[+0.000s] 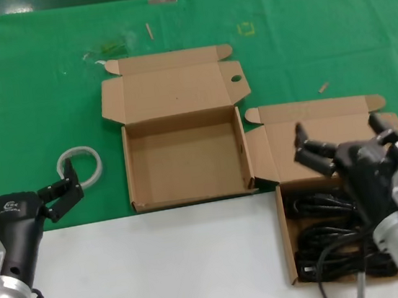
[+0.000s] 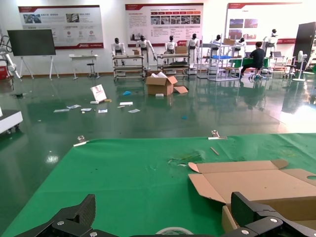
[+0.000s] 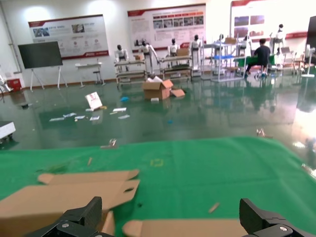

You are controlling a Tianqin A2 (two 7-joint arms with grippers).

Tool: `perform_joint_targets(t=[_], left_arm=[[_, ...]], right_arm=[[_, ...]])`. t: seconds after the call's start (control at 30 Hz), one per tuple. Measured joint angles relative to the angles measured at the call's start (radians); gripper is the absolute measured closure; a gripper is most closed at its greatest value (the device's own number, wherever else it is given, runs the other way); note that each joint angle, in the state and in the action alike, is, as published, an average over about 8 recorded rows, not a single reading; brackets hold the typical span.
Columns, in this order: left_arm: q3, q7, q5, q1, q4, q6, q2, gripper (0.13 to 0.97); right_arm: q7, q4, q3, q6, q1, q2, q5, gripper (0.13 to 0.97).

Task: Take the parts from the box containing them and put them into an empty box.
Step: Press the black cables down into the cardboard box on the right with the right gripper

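Observation:
The empty box (image 1: 189,190) lies open at the middle of the green mat, its lid (image 1: 170,93) folded back, with a small round hole. The box containing the parts (image 1: 288,243) lies at the right front. Black coiled power cords (image 1: 330,243) fill it. My right gripper (image 1: 343,142) is open and empty, hovering over that box's back part and raised lid (image 1: 286,145). In the right wrist view its fingers (image 3: 84,217) spread wide over a cardboard flap (image 3: 187,228). My left gripper (image 1: 24,191) is open and empty at the left, near the white ring (image 1: 80,166).
The white ring also shows in the left wrist view (image 2: 174,230), with the empty box's lid (image 2: 256,182) beyond it. Small scraps (image 1: 324,87) and a plastic wrapper (image 1: 103,52) lie on the green mat. A white table surface (image 1: 163,270) runs along the front.

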Motion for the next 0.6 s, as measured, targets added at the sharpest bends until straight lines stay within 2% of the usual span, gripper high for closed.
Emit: perform_joint_targets(t=[0.33,0.6], left_arm=[[0.000,0.000,0.000,0.000,0.000,0.000,0.000,0.132],[0.000,0.000,0.000,0.000,0.000,0.000,0.000,0.132]], right_arm=[[-0.128,0.040,-0.182,0.190,-0.049,0.000,0.186,0.129],[-0.254,0.102,-0.245,0.313,-0.105,0.000,0.321,0.129]])
